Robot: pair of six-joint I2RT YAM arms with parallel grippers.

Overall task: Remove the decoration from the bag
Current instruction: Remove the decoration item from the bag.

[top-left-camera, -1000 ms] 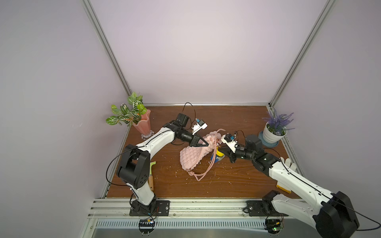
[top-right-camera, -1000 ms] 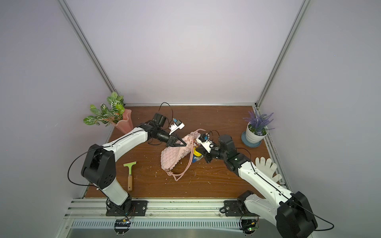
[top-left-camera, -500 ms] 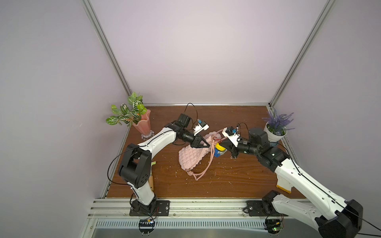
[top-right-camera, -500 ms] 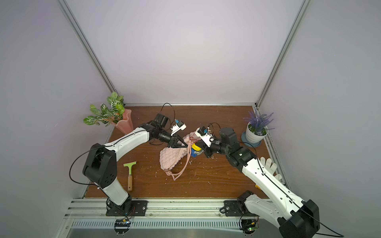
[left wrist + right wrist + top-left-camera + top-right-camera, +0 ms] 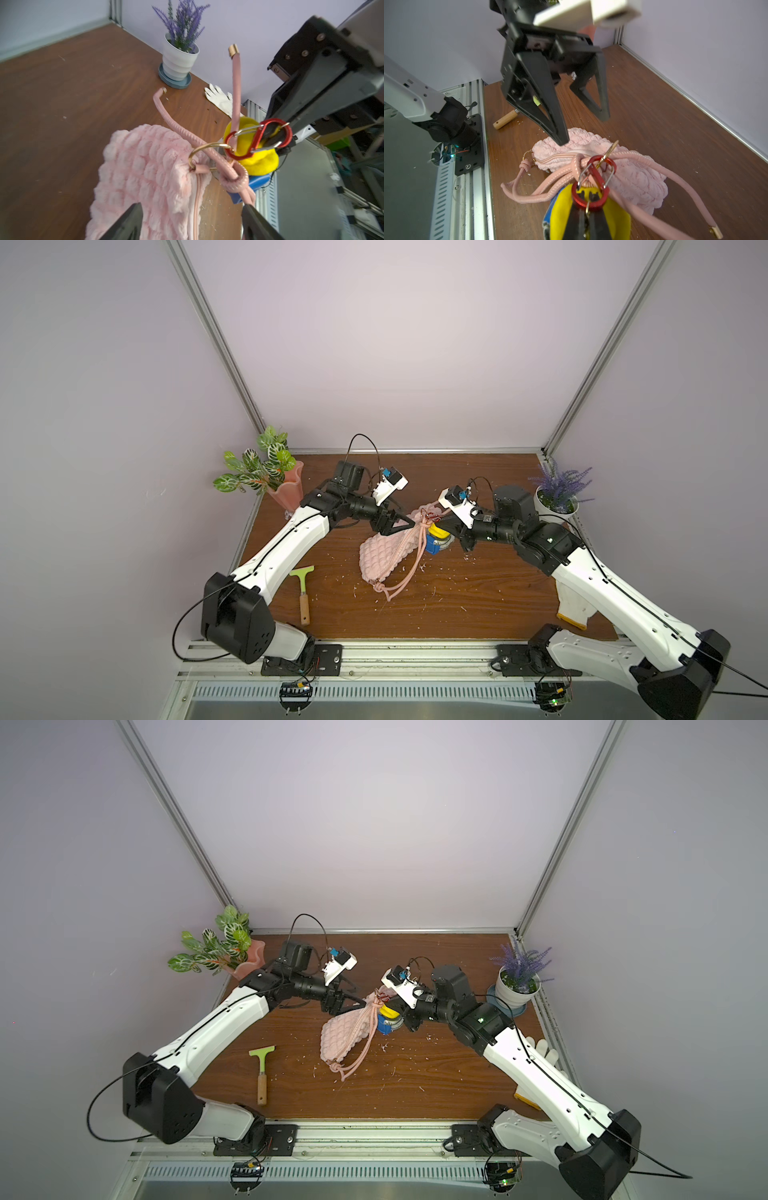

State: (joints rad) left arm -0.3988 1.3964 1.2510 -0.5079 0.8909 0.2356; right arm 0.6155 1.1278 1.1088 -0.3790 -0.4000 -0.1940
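Unfinished: right fingers [image 5: 574, 224] pinch the clip [image 5: 259, 137] of the decoration [image 5: 616, 216], hooked through the ring [image 5: 205, 144] at the 1 o'clock corner of the bag [image 5: 149, 166]; left fingers [image 5: 548, 112] spread wide, empty.

Both top views look steeply down from high on my side onto the whole bench [image 5: 478, 601], far off, giving nearly the same picture. My left wrist camera rides close behind my left claw [image 5: 191, 209], facing the bag [image 5: 149, 176] and my right claw [image 5: 272, 135]. My right wrist camera faces back, sharing that bag close up.
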